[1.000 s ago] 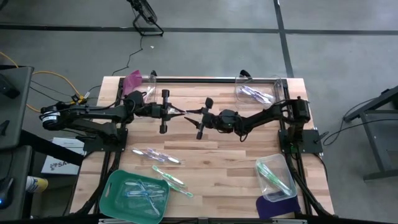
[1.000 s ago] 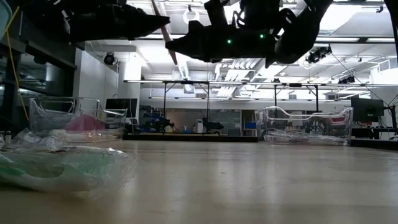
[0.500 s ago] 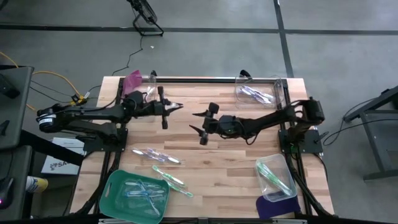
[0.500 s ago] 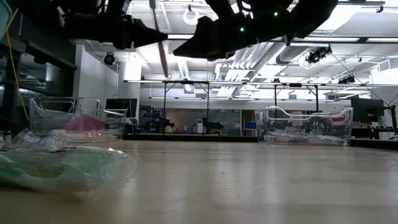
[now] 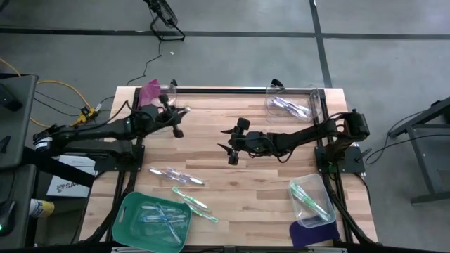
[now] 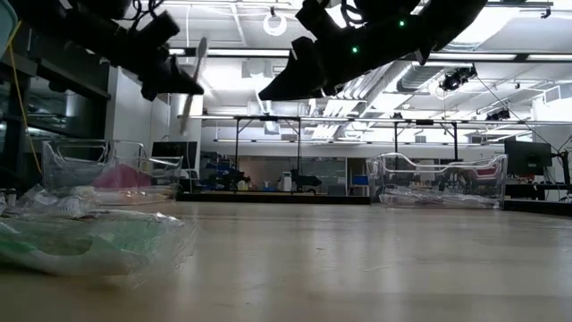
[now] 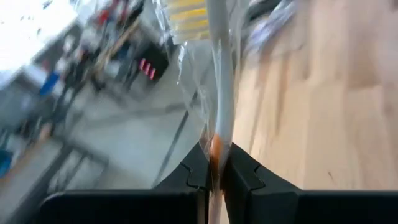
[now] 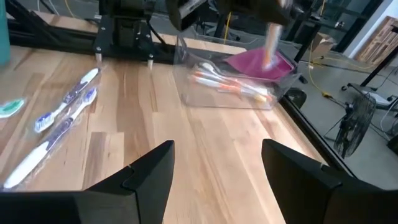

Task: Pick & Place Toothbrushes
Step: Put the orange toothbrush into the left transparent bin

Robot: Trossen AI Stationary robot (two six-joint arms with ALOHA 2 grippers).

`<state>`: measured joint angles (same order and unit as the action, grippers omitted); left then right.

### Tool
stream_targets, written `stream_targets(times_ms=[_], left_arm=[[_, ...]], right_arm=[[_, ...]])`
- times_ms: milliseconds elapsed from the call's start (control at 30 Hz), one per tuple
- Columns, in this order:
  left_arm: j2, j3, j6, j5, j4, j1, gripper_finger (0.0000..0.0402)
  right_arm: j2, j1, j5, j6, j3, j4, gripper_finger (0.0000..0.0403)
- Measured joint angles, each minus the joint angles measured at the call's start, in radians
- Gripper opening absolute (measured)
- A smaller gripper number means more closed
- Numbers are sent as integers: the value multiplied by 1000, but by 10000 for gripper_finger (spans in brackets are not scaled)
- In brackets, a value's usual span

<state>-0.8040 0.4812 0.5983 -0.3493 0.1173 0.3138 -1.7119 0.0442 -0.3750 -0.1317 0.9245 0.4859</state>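
Wooden table [image 5: 232,176] under us: our left gripper [image 5: 184,111] is clenched on a toothbrush [image 7: 219,74] near the far-left clear bin [image 8: 230,81]; our right gripper [image 5: 225,139] hangs released mid-table, other toothbrushes [image 5: 179,176] lying nearer the front

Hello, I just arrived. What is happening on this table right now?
Two robot arms are sorting toothbrushes into clear bins. The left hand is shut on a toothbrush with an orange handle, near the bin with the pink lid at the table's far left corner. The right hand is open and empty over the middle of the table. More toothbrushes lie loose on the near side.
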Motion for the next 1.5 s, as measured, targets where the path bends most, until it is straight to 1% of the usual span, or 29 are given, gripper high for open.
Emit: stream_targets(times_ms=[67,200,300,400,500,567,733,867,1067,1133,1300,1400,1500], left_arm=[[17,0,-74,-92,-48,0,14],[39,0,-163,-282,-130,0,15],[39,0,-265,-394,-199,0,15],[39,8,-341,-475,-283,1,15],[38,61,-415,-502,-404,19,15],[35,104,-464,-487,-490,47,15],[-13,169,-531,-368,-650,153,15],[-73,187,-548,-241,-705,267,15],[-173,227,-494,-48,-727,413,15],[-207,257,-490,-16,-769,447,15],[-289,341,-466,27,-863,502,15],[-330,379,-440,90,-905,520,15],[-361,394,-420,105,-914,518,15]], right_arm=[[0,-1,-1,7,0,2,235],[0,-1,-1,17,0,-7,235],[0,-5,0,31,0,-6,235],[0,-8,0,35,0,-6,235],[0,-8,0,35,0,-6,235],[0,-8,0,35,0,-6,235],[0,-8,0,35,0,-6,235],[0,-8,0,35,0,-7,235],[0,-8,0,33,0,-6,235],[0,-8,0,32,0,-6,235],[0,-8,0,31,0,-6,235],[0,-8,0,32,0,-7,235],[0,-8,0,33,0,-10,235]])
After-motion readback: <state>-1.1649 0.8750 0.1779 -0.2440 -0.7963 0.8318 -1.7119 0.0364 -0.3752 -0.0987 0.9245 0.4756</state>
